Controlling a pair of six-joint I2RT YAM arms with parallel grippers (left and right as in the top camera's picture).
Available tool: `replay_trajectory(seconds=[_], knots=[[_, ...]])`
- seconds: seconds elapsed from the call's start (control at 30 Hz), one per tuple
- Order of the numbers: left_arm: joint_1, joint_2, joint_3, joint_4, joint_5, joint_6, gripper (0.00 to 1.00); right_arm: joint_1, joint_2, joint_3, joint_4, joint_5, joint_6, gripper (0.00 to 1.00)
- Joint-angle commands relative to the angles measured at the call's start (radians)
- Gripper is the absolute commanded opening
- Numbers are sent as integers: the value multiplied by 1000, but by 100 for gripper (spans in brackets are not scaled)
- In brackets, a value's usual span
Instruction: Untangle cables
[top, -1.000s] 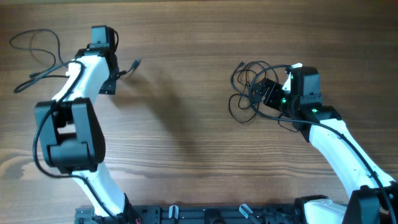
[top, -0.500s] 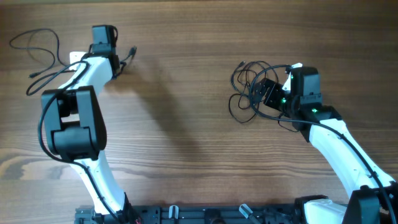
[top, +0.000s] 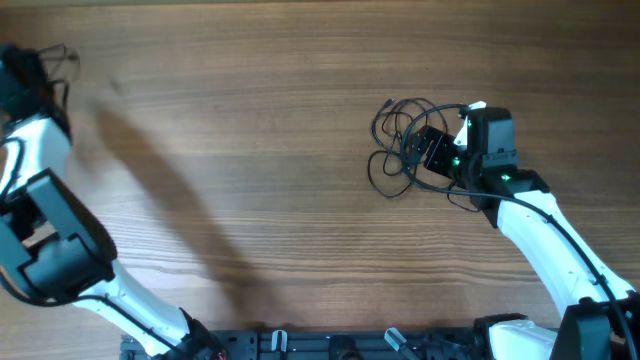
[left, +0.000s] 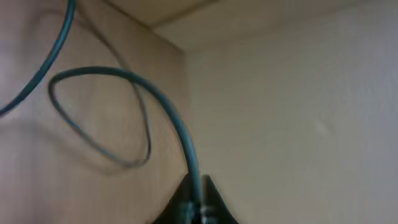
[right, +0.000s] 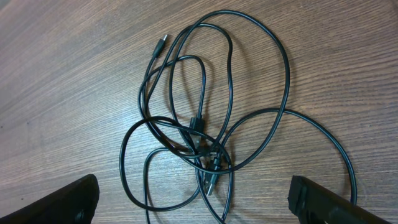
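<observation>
Left gripper (left: 198, 202) pinches one cable strand (left: 168, 112); right gripper (right: 193, 186) hangs spread above the tangle (right: 205, 124).
Closing blindly at mid-frame could grab everything and cinch the knot (right: 208, 158) tighter.

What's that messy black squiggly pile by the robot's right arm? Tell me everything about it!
It is a tangle of cables: thin, smooth black wires that look rubbery, curled in big loops that cross in a knot near the middle. One small plug end pokes out of the pile. It lies flat on the wooden table, right of the middle. The right pincer hangs open over it, fingers spread to either side.
</observation>
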Motion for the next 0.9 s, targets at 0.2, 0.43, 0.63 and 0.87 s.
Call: replay_trajectory(seconds=[0.2,0.43,0.63,0.87], knots=[[22,-5,2,-132,206,161,100,2,8,1,2,-1,5,100],[-73,-148,2,-117,445,309,100,2,8,1,2,-1,5,100],[-203,-395,2,-237,164,430,100,2,8,1,2,-1,5,100],[-196,-435,2,-591,-377,347,100,2,8,1,2,-1,5,100]])
